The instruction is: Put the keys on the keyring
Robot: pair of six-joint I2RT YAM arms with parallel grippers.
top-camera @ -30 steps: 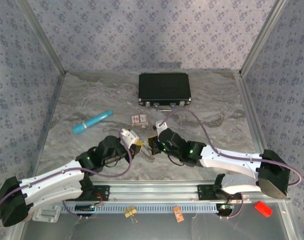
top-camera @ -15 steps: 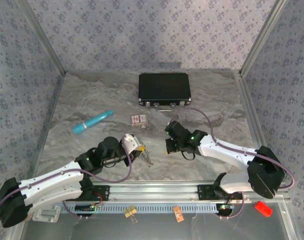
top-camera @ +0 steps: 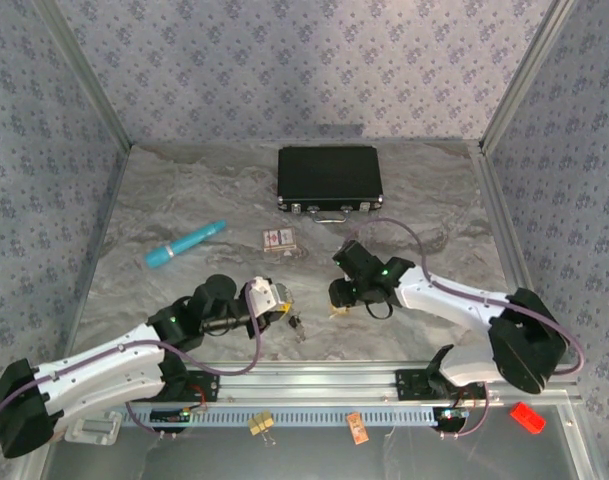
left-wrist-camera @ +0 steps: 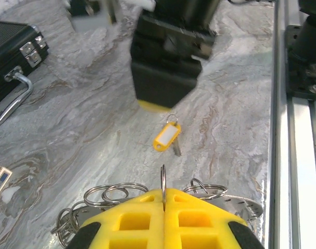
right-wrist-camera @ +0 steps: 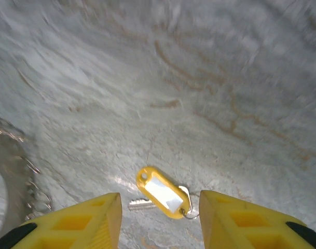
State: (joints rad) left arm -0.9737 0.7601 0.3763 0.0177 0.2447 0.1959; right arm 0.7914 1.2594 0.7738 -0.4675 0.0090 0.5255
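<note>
Key pick-up in hand. Keyring (left-wrist-camera: 163,179) pinched upright by left gripper (left-wrist-camera: 164,194). Right gripper (right-wrist-camera: 156,199) spread above yellow-tagged key (right-wrist-camera: 160,191), lying to right of keyring. Descent and closure on key judged needed next.

The left gripper (left-wrist-camera: 164,203) is clamped on 1 keyring (left-wrist-camera: 163,179), held upright and edge-on. Loose rings (left-wrist-camera: 112,194) cluster just beyond the fingers on both sides. A yellow-tagged key (left-wrist-camera: 167,139) lies on the table (left-wrist-camera: 85,129), below the right gripper (left-wrist-camera: 156,106). A black case (left-wrist-camera: 10,44) sits top left.
</note>
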